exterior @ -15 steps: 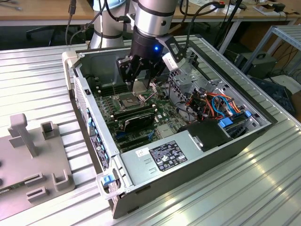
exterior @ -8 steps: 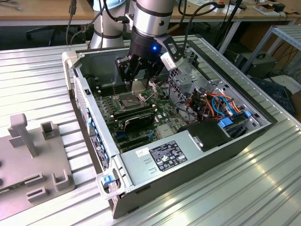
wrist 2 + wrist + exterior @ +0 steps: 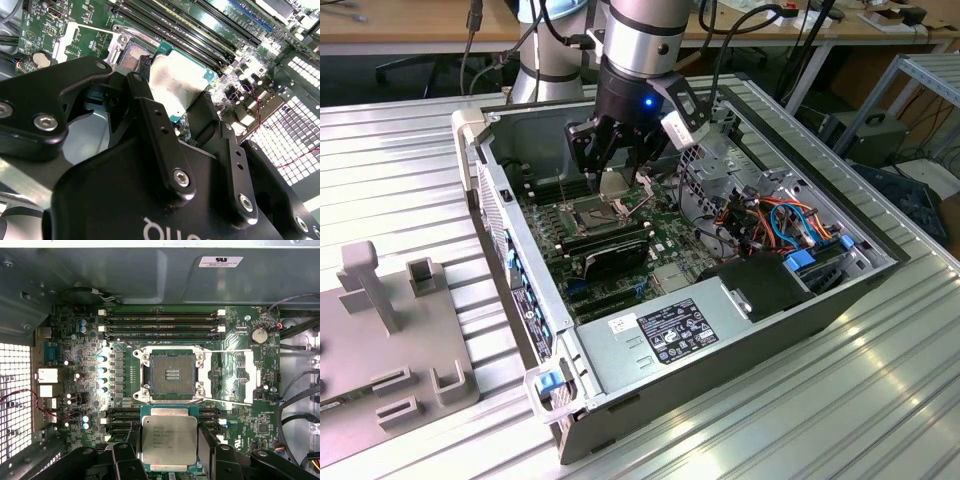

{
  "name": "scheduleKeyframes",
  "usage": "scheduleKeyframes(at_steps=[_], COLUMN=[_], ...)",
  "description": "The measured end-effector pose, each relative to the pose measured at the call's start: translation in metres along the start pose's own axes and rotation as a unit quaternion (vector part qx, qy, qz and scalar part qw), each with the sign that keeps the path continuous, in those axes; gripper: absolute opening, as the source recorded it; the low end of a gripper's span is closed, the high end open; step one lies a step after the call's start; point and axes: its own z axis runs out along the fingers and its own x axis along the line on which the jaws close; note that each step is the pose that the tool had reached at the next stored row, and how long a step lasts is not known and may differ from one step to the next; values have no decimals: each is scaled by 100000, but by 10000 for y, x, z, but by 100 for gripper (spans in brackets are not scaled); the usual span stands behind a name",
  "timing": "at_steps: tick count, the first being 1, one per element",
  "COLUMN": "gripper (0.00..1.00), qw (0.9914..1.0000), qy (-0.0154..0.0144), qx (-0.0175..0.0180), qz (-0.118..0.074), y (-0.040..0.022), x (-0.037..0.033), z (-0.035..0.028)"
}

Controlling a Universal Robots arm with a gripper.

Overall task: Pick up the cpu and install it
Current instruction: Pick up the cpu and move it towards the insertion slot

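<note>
End effector [image 3: 169, 454] pinches the cpu [image 3: 169, 439] by two opposite edges, holding it flat over the motherboard [image 3: 75, 365], just beside the open socket [image 3: 173, 375]. Well done would be: chip centred, level, square to the socket, lowered without force.

In the exterior view the black metal claw [image 3: 617, 172] is hiding the side edges of the small square cpu with the dull silver-grey metal top [image 3: 616, 182] that it is gripping, and the top edge is cutting off the silver robot arm [image 3: 645, 30]. In the second wrist view the claw [image 3: 172, 92] is covering the cpu's [image 3: 175, 80] near part and part of the open square metal socket [image 3: 131, 54]. In the first wrist view the cpu [image 3: 169, 437] is masking the long black memory slots' [image 3: 120, 416] middle, and the bottom edge is cropping the claw's fingers [image 3: 131, 450].
</note>
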Motion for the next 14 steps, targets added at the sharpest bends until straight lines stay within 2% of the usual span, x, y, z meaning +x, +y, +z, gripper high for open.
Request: scheduleKeyframes(at_steps=[6, 10, 14], gripper=[55, 55, 55], qw=[100000, 100000, 100000], qy=[-3, 63, 93], qx=[-4, 8, 5], qz=[1, 3, 4], y=[1, 8, 73], x=[-1, -15, -22], z=[13, 99, 149])
